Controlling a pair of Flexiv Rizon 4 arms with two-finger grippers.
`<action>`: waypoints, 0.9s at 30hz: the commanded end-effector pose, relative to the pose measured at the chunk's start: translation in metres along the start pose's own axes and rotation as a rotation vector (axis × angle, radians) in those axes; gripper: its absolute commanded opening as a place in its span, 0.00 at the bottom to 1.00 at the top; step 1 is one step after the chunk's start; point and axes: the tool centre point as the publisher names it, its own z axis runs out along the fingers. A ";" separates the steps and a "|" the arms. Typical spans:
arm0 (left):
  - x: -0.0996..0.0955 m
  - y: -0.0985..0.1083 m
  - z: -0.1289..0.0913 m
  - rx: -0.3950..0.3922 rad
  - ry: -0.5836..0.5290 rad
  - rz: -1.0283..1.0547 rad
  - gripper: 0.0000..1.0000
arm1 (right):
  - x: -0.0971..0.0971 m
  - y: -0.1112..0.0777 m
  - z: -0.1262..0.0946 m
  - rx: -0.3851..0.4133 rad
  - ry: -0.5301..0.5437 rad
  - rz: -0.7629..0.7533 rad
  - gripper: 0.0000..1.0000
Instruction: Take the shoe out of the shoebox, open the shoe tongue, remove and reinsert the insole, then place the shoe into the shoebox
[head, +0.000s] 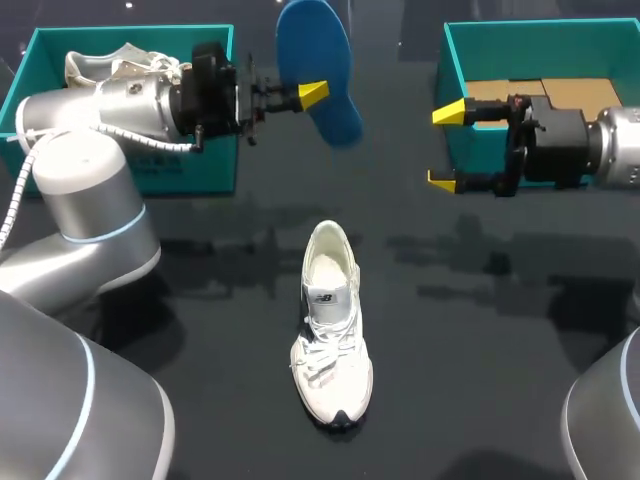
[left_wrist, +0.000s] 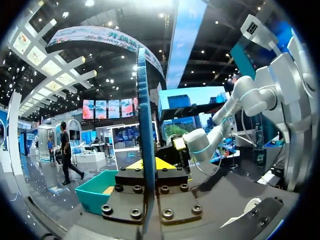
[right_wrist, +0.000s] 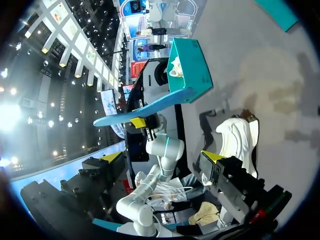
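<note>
A white shoe (head: 330, 325) lies on the dark table in the middle, toe toward the front edge, its opening bare. My left gripper (head: 312, 93) is held in the air above the table's far middle, shut on a blue insole (head: 318, 65) that stands up on edge. In the left wrist view the insole (left_wrist: 145, 125) rises edge-on between the yellow tips of the left gripper (left_wrist: 150, 165). My right gripper (head: 445, 147) hovers open and empty in front of the right box, facing the insole. From the right wrist I see the insole (right_wrist: 145, 107), the shoe (right_wrist: 237, 137) and the right gripper (right_wrist: 162, 156).
A teal shoebox (head: 130, 160) at the far left holds a second white shoe (head: 120, 65). Another teal box (head: 540, 40) at the far right has cardboard on its floor. The dark tabletop around the shoe is bare.
</note>
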 end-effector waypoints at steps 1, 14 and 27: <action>-0.005 -0.002 -0.002 -0.131 0.159 0.480 0.00 | -0.003 0.001 0.002 -0.002 0.007 -0.003 1.00; -0.004 0.006 -0.003 -0.175 0.159 0.811 0.00 | -0.004 -0.001 0.000 -0.007 0.008 -0.001 1.00; -0.010 0.017 -0.003 -0.148 0.124 1.059 0.00 | -0.004 -0.001 0.002 -0.016 0.011 0.030 1.00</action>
